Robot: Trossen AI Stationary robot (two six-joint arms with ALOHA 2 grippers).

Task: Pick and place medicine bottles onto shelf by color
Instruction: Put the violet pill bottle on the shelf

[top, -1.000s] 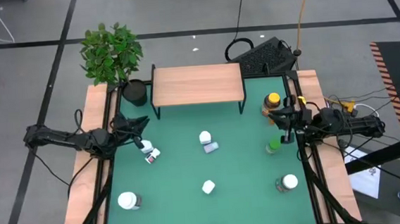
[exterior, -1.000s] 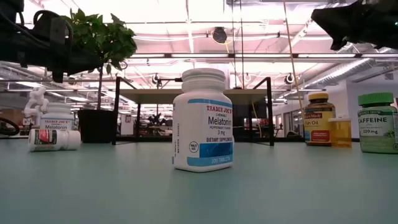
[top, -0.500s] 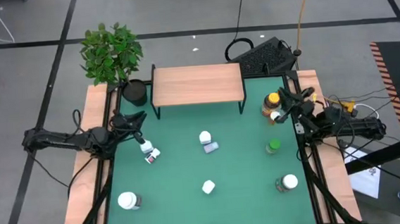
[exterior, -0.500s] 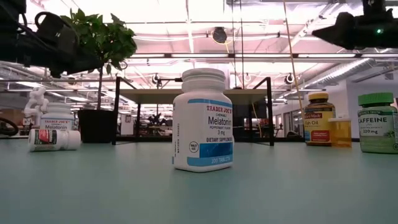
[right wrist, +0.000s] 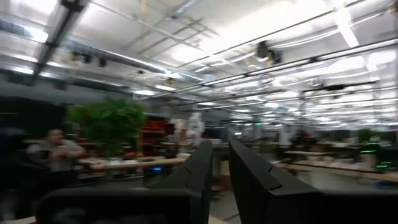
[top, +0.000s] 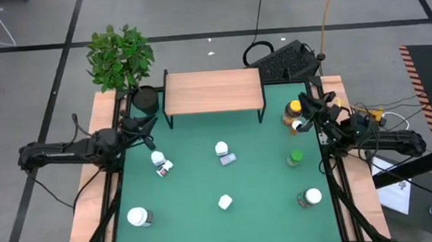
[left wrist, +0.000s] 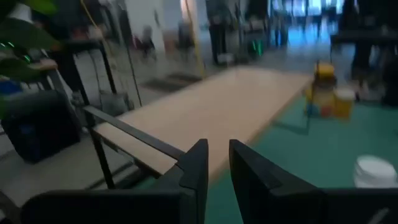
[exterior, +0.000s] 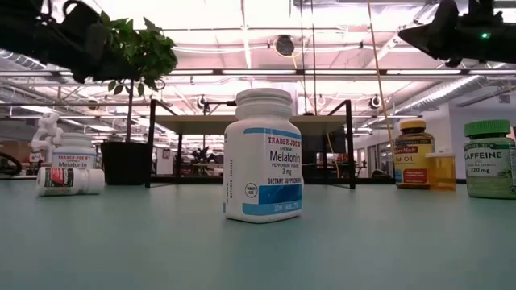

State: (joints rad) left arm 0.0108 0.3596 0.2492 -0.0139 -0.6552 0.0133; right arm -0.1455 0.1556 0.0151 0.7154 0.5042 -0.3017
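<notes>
Several pill bottles are spread over the green table. A white one (top: 225, 203) stands at the near middle, and two (top: 224, 153) are at the centre. Two more (top: 161, 164) are at the left, one of them lying on its side. A green bottle (top: 296, 158) stands on the right. A yellow-capped amber bottle (top: 294, 112) stands beside a small orange one (top: 300, 126). The wood-topped shelf (top: 212, 91) stands at the far edge with nothing on it. My left gripper (top: 144, 124) hangs slightly open and empty above the table's far left. My right gripper (top: 318, 105) hangs slightly open and empty just right of the yellow-capped bottle.
A black pot with a green plant (top: 144, 100) stands left of the shelf. White-capped bottles stand at the near left (top: 138, 216) and near right (top: 311, 198). Wooden rails (top: 91, 183) run along both sides of the table. Open green surface lies between the bottles.
My right gripper has risen from beside the green bottle and moved toward the far edge, tipping up until it looks level into the room. My left gripper has drawn back from the left white bottles, up and toward the far left. No bottle has moved.
</notes>
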